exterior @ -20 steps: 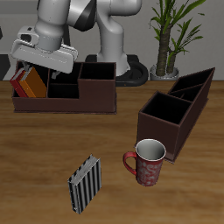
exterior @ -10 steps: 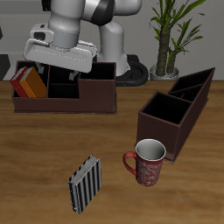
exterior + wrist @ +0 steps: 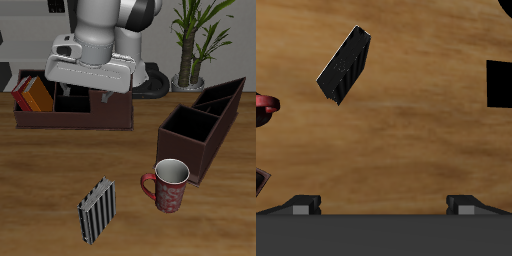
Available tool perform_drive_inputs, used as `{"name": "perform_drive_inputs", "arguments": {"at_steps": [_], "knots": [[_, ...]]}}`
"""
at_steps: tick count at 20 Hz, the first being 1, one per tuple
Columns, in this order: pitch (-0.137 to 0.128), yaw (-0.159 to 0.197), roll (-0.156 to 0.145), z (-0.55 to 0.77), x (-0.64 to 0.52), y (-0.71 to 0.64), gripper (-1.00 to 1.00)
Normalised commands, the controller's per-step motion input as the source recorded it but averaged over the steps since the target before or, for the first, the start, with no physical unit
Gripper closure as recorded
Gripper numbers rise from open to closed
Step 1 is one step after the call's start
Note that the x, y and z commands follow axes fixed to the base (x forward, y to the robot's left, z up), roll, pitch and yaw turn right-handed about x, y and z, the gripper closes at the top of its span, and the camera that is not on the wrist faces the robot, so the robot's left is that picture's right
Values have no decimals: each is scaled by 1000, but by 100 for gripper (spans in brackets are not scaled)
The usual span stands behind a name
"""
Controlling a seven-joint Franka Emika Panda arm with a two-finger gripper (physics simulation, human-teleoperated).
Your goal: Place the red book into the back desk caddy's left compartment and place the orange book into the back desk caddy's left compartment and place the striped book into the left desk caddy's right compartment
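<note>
Wrist view shows the striped book [image 3: 348, 65] standing upright on the wooden surface [image 3: 416, 120], at an angle, well apart from the jaws and not between them. The two fingertips [image 3: 305, 203] stand far apart at the frame's edge, with only bare wood showing between them, so the gripper [image 3: 391, 204] is wide open and holds nothing. A bit of the red mug [image 3: 264, 107] shows near the book.

Exterior view places the gripper [image 3: 88, 95] above the table, in front of the back desk caddy [image 3: 80, 115]. Taking that caddy as the landmark: the red book [image 3: 41, 96] and the orange book [image 3: 27, 95] stand upright side by side in its end cell, the one farthest from the left desk caddy [image 3: 200, 128]. The striped book [image 3: 97, 209] stands on the surface well in front of the back caddy, nearer the table's front edge, with the red mug [image 3: 168, 185] just beside it. The left desk caddy sits diagonally off the back caddy's other end, and its large squarish end cell, the right compartment [image 3: 186, 124], faces the mug and has nothing visible inside. A potted plant [image 3: 195, 35] stands behind, past the back caddy.
</note>
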Motion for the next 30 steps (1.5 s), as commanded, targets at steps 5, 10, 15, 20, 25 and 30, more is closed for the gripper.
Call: {"name": "perform_drive_inputs", "arguments": {"at_steps": [5,10,15,20,25,30], "knots": [[-7,-38,114,96,467,303,-100],[37,-55,156,-69,473,178,-100],[-18,-50,24,-90,363,-228,-100],[-25,-108,-79,-94,367,-445,-100],[-24,-30,-18,-137,238,-182,-100],[-9,-62,-17,-240,320,-42,-100]]}}
